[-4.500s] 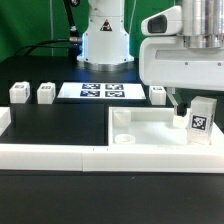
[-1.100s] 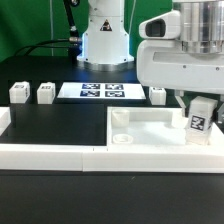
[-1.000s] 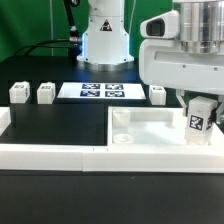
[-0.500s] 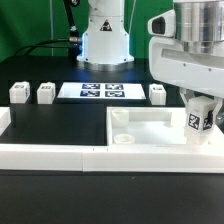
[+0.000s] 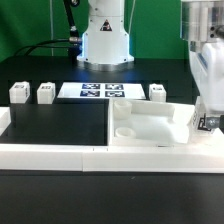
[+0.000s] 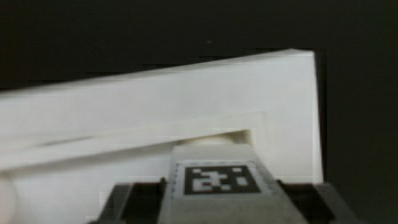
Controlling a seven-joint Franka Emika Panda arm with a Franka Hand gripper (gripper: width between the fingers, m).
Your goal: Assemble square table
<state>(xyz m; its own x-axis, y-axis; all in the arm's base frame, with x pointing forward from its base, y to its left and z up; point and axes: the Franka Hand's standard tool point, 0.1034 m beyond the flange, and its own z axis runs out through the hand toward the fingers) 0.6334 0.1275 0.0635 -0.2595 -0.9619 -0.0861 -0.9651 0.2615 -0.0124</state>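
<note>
The white square tabletop [image 5: 150,125] lies against the white border wall, with corner holes showing on the exterior view's left side. My gripper [image 5: 207,122] is shut on a white tagged leg [image 5: 205,124] at the tabletop's corner on the exterior view's right. In the wrist view the leg [image 6: 217,180] sits between my dark fingers [image 6: 135,200] with its tag facing the camera, over the tabletop [image 6: 160,110]. Three more legs [image 5: 18,92] [image 5: 46,93] [image 5: 157,93] stand on the black table at the back.
The marker board [image 5: 100,91] lies at the back centre in front of the robot base [image 5: 105,40]. The long low white border wall [image 5: 55,152] runs along the front, with a short end piece [image 5: 3,122] at the exterior view's left.
My wrist has turned, so the leg's tag is now partly hidden from the exterior camera. The tabletop appears slightly shifted. The three loose legs have not moved.
</note>
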